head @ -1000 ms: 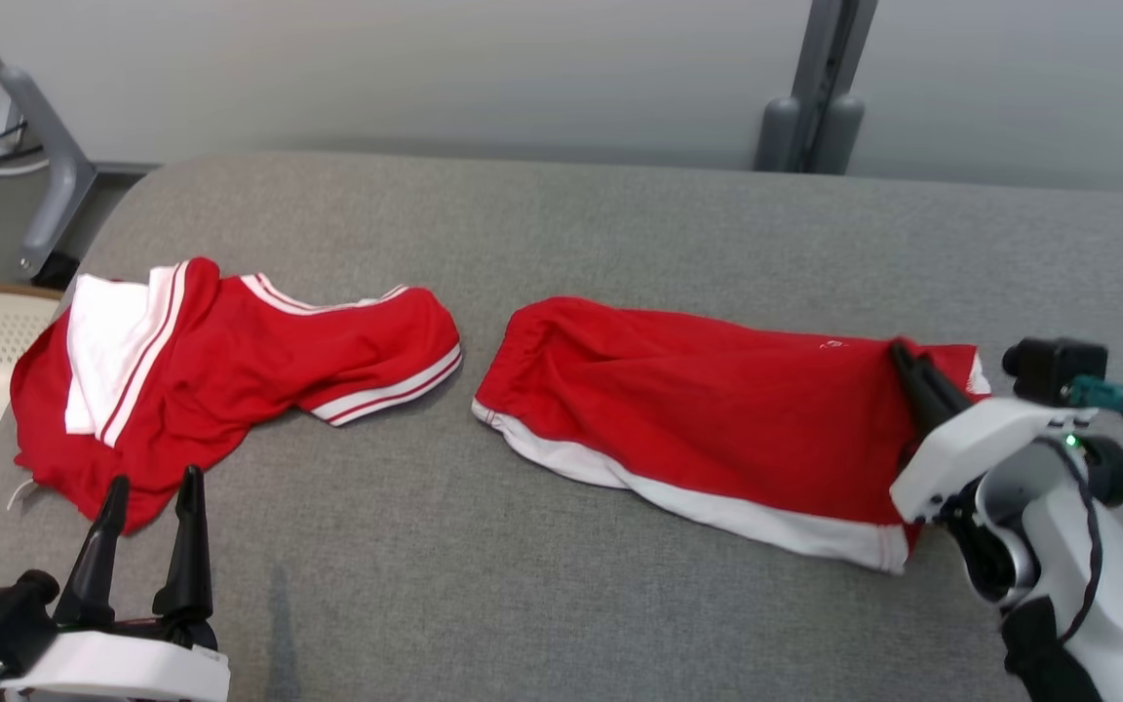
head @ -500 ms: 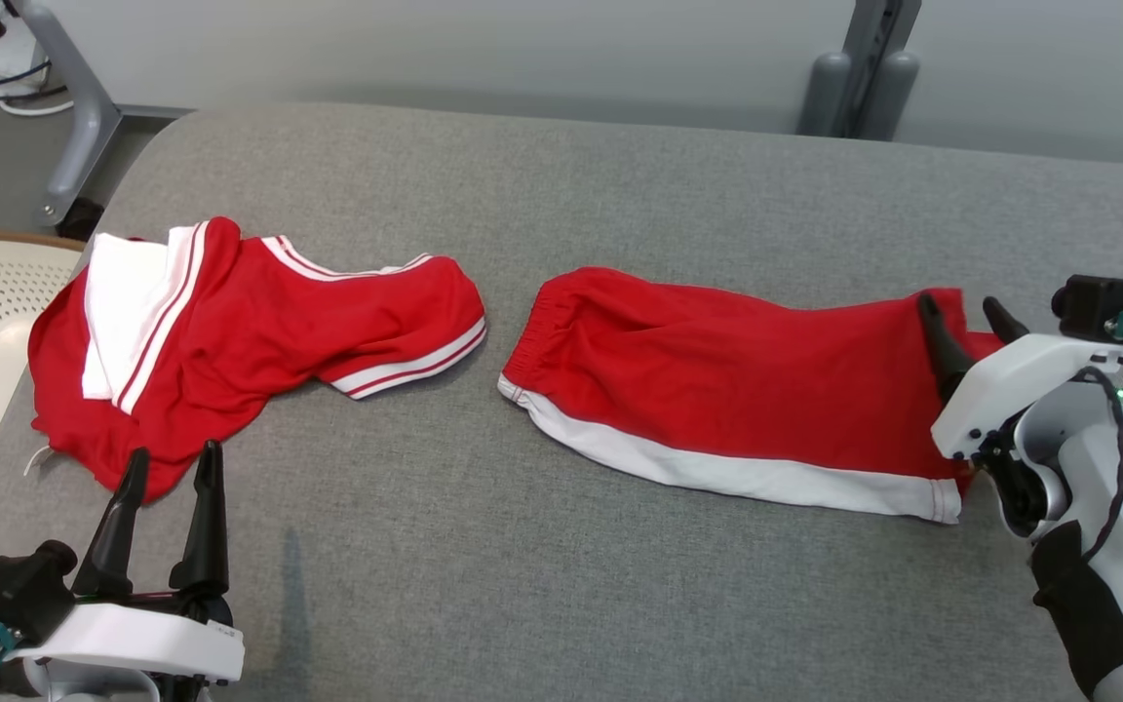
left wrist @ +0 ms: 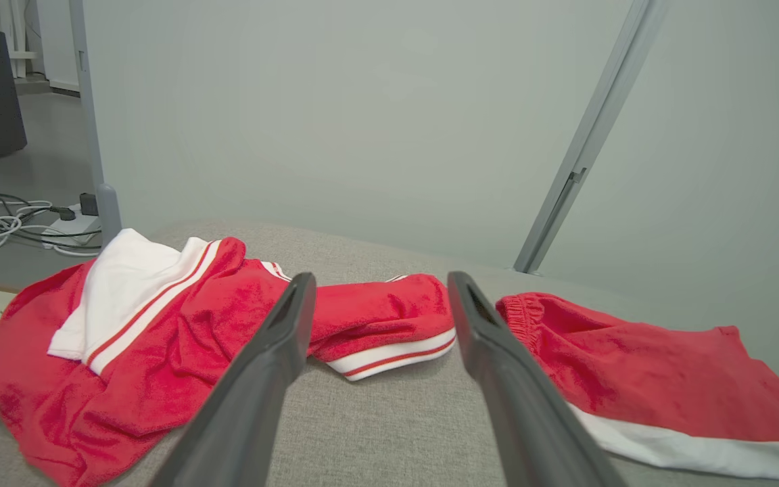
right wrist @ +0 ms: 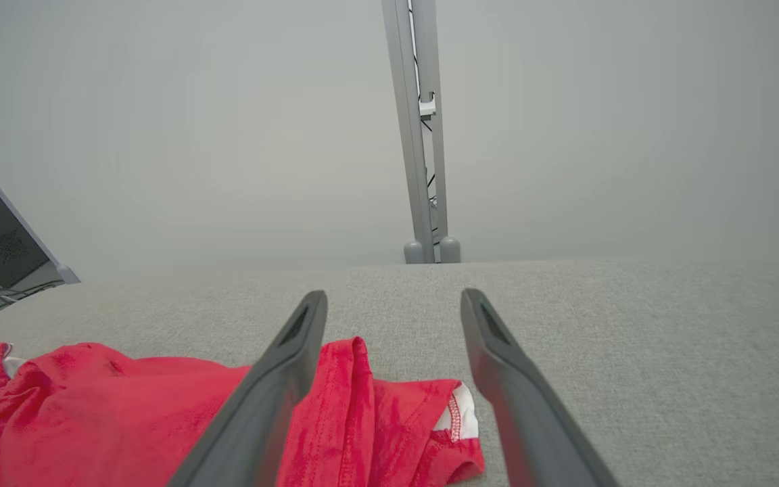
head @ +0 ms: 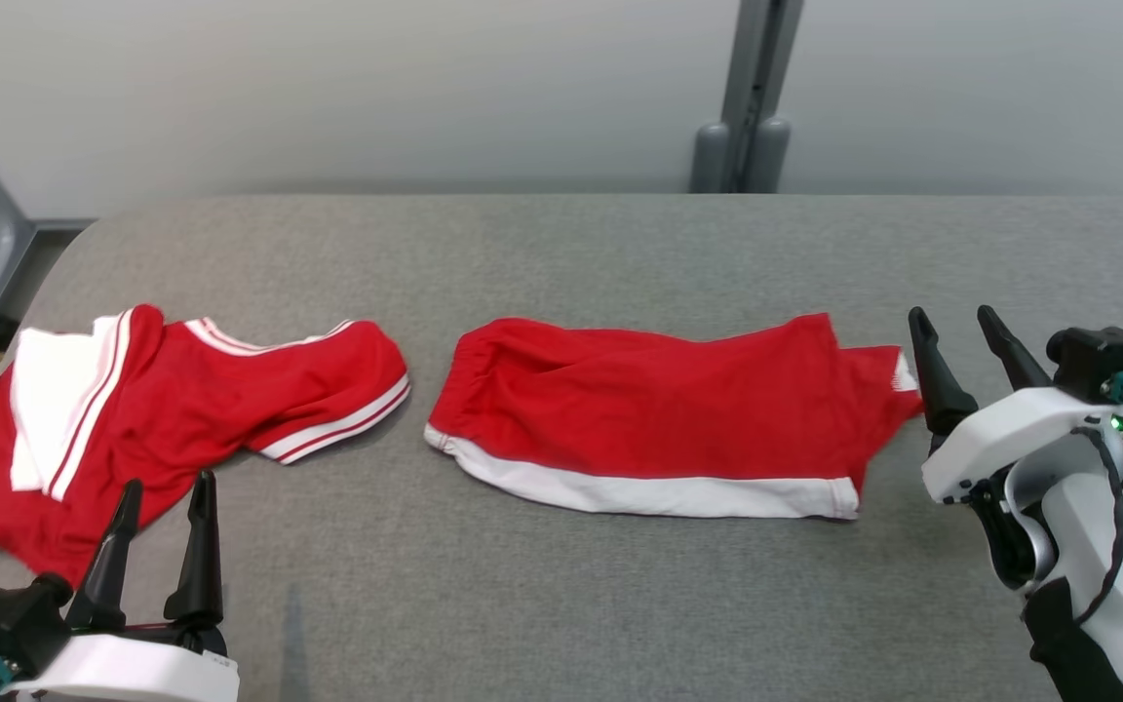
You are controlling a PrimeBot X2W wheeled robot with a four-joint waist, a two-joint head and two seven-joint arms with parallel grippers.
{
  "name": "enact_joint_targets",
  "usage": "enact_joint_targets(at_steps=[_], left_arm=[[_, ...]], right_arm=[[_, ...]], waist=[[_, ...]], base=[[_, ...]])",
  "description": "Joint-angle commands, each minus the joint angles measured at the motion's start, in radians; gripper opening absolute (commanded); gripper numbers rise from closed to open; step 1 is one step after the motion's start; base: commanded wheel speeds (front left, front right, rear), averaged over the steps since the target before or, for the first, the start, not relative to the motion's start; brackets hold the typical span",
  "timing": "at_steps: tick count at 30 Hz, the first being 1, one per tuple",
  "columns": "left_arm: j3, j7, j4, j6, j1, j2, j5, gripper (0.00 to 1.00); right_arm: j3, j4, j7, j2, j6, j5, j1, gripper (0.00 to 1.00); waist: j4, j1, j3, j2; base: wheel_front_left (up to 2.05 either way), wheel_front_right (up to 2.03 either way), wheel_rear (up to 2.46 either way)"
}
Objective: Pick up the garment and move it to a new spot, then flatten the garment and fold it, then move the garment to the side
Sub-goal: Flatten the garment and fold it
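the red shorts (head: pixel 649 409) lie flat near the middle of the grey bench (head: pixel 561 263), the elastic waist toward the left and a white band along the near hem. the right end is bunched, with a bit of white trim (head: pixel 903 374) turned out; any print on it is too small to read.

the right gripper (head: pixel 951 314) stands just beside that bunched end, toward the bench's right edge. its 2 dark fingers are spread wide with nothing between them and point up and away toward the far edge. whether the left finger (head: pixel 934 390) touches the cloth cannot be told. the white forearm bends up from the near right corner, with a small green light (head: pixel 1122 425) lit at the wrist.

the left gripper (head: pixel 168 481) sits low at the near left corner, fingers also spread and empty, tips just short of a red shirt (head: pixel 181 409) with white stripes, which is crumpled by the left edge.
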Motion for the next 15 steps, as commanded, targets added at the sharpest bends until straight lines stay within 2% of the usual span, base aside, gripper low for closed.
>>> enact_joint_targets(at_steps=[1, 3, 6, 11, 15], left_arm=[[0.010, -0.002, -0.008, -0.001, 0.013, -0.002, 0.010, 1.00], [0.014, -0.002, -0.012, 0.001, 0.015, -0.004, 0.013, 1.00], [0.029, -0.002, -0.026, 0.005, 0.025, -0.010, 0.019, 1.00], [0.050, -0.002, -0.044, 0.010, 0.031, -0.030, 0.026, 1.00], [0.064, -0.002, -0.054, 0.009, 0.041, -0.038, 0.034, 1.00]], right_arm=[[-0.003, -0.043, -0.016, -0.005, 0.002, -0.015, 0.036, 1.00], [-0.009, -0.074, -0.019, -0.005, 0.002, -0.023, 0.054, 1.00], [-0.046, -0.200, -0.024, 0.005, 0.002, -0.062, 0.118, 1.00], [-0.139, -0.432, -0.024, 0.060, 0.002, -0.161, 0.289, 1.00], [-0.190, -0.554, -0.024, 0.108, 0.002, -0.217, 0.421, 1.00]], waist=[[-0.041, 0.0000, -0.032, 0.0000], [-0.050, 0.0000, -0.039, 0.0000], [-0.076, 0.0000, -0.054, 0.0000], [-0.097, 0.0000, -0.066, 0.0000], [-0.105, 0.0000, -0.070, 0.0000]], base=[[0.00, 0.00, 0.00], [0.00, 0.00, 0.00], [0.00, 0.00, 0.00], [0.00, 0.00, 0.00], [0.00, 0.00, 0.00]])
